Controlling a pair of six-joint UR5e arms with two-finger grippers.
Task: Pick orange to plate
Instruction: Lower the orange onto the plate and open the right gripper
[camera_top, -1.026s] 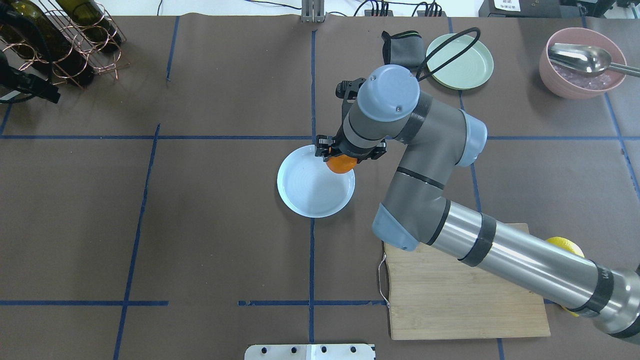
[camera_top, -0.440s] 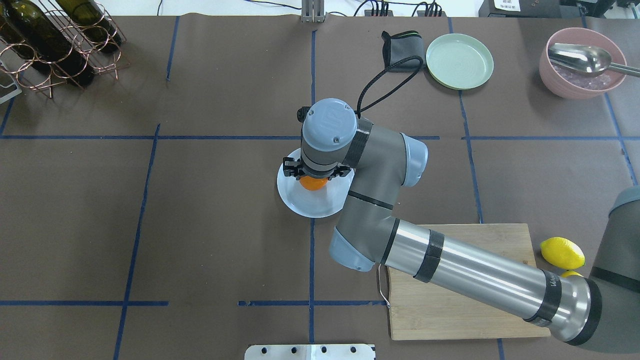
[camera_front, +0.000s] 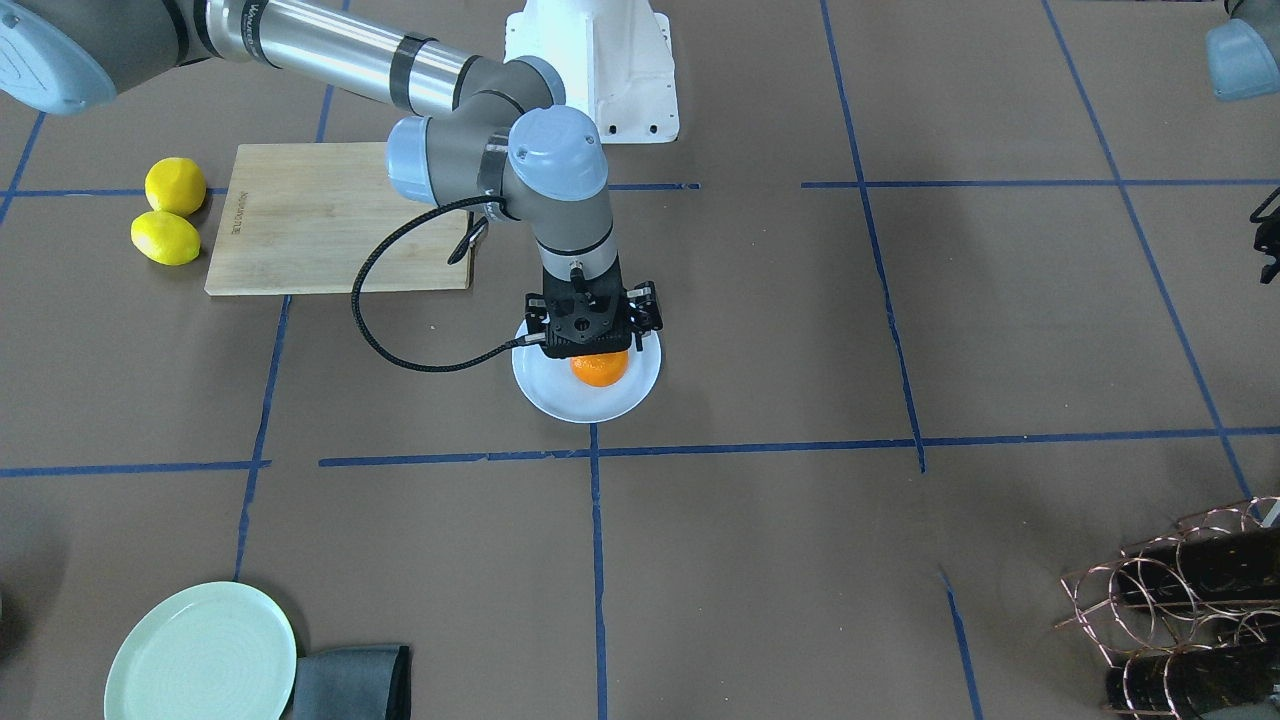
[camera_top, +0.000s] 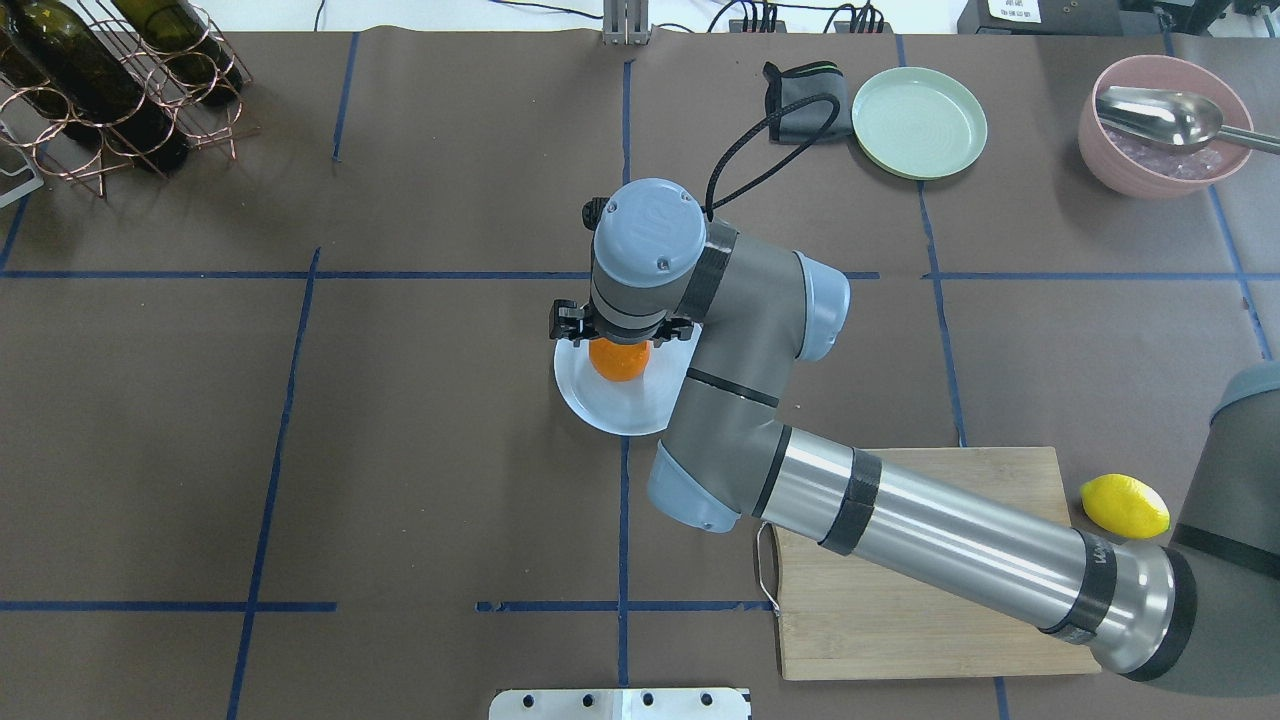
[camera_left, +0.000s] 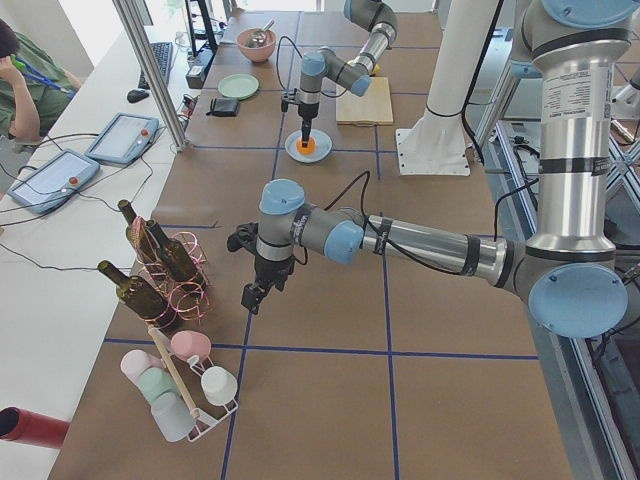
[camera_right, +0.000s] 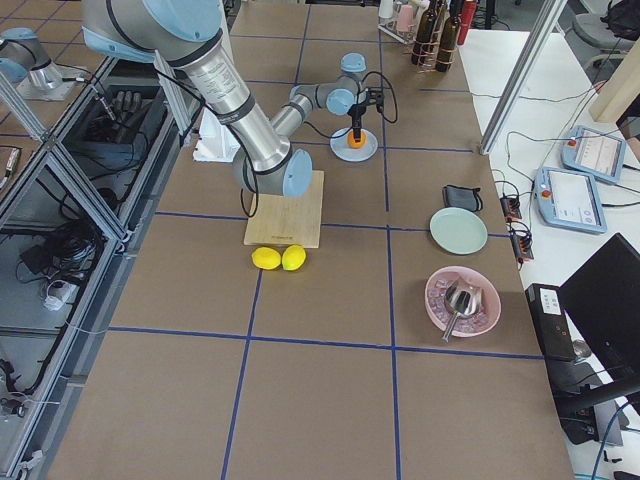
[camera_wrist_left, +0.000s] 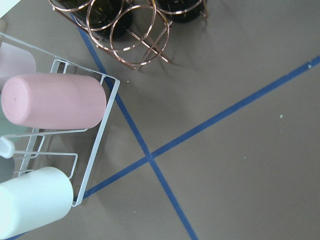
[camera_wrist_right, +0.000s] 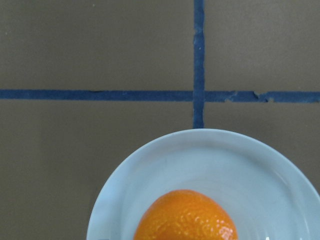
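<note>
Right tool (camera_top: 620, 342) open low over small bright-orange mandarin (camera_top: 618, 362) on round pale bluish-white plate (camera_top: 608, 412), well apart from every table (camera_top: 400, 420) edge. Left tool (camera_left: 252, 297) state: open.

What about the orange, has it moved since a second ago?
Yes. In the overhead view the orange went left and a bit nearer, from over the far right rim of the plate to its middle.

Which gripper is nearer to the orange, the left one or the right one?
Right. The right gripper is directly over the orange on the plate; the left gripper hangs far off, beside the bottle rack.
</note>
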